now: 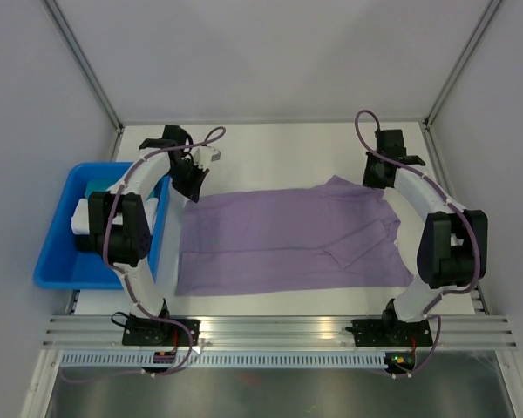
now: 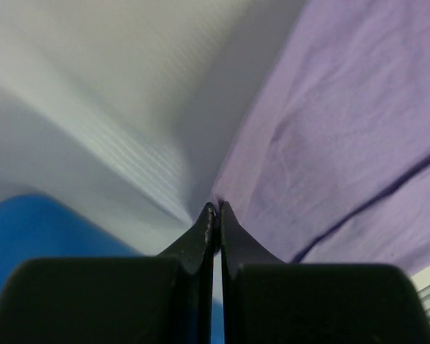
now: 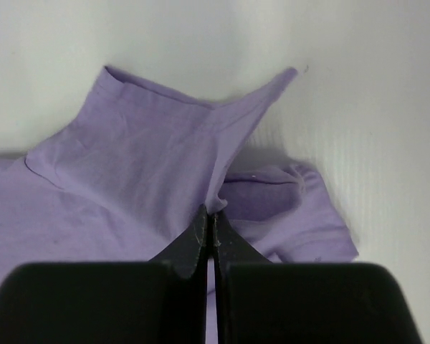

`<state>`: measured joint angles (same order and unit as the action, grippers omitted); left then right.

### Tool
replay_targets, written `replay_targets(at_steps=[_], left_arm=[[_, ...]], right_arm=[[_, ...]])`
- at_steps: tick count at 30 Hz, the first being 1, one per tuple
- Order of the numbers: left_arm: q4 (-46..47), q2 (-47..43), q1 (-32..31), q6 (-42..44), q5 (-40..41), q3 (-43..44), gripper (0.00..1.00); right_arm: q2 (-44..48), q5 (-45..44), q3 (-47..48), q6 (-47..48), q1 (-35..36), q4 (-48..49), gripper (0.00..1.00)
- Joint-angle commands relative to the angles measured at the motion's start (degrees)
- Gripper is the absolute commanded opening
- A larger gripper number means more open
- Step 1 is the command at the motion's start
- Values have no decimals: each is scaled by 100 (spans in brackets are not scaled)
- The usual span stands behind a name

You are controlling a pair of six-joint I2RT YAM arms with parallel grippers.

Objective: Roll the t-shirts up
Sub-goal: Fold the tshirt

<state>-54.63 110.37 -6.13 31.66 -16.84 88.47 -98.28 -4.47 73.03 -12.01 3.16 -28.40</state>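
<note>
A lavender t-shirt [image 1: 288, 239] lies spread flat across the white table between my two arms. My left gripper [image 1: 192, 185] sits at its far left corner, jaws shut on the shirt's edge [image 2: 229, 188]; the left gripper [image 2: 216, 208] shows fabric pinched at its tips. My right gripper [image 1: 375, 181] is at the far right corner, by the sleeves. In the right wrist view the right gripper [image 3: 210, 211] is shut on a raised fold of the t-shirt [image 3: 150, 165], which pulls up toward the tips.
A blue bin [image 1: 61, 248] with white and teal cloth bundles stands at the table's left edge, close beside the left arm. White walls and aluminium frame posts surround the table. A metal rail [image 1: 270, 331] runs along the near edge.
</note>
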Motion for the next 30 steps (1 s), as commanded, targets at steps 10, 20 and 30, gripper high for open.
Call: replay_targets(at_steps=[10, 20, 30], left_arm=[[392, -1359, 15, 1632, -250, -1446, 2], [418, -1729, 15, 2072, -162, -2034, 2], [550, -1808, 15, 2371, 23, -2615, 2]], right_arm=[[1741, -915, -1449, -319, -26, -183, 0], [2348, -916, -2276, -627, -149, -306, 0], [2226, -924, -2654, -812, -175, -148, 0]])
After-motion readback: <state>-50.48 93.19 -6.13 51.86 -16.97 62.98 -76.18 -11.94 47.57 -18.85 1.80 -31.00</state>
